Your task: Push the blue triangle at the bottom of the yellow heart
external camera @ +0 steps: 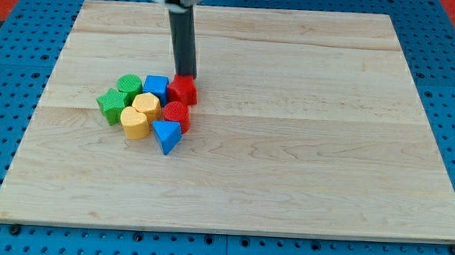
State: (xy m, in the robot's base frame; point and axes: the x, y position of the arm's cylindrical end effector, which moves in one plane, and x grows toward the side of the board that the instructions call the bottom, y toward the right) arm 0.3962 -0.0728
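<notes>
The blue triangle [167, 134] lies at the lower right of a tight cluster of blocks left of the board's middle. The yellow heart [135, 123] sits just to its left, touching it. My tip [186, 76] stands at the top edge of a red block [183, 89] at the cluster's upper right, well above the blue triangle. The rod rises from there toward the view's top.
The cluster also holds a yellow hexagon [147, 104], a red round block [177, 115], a blue block [155, 85], a green round block [129, 86] and a green star [112, 104]. The wooden board [304, 147] rests on a blue pegboard.
</notes>
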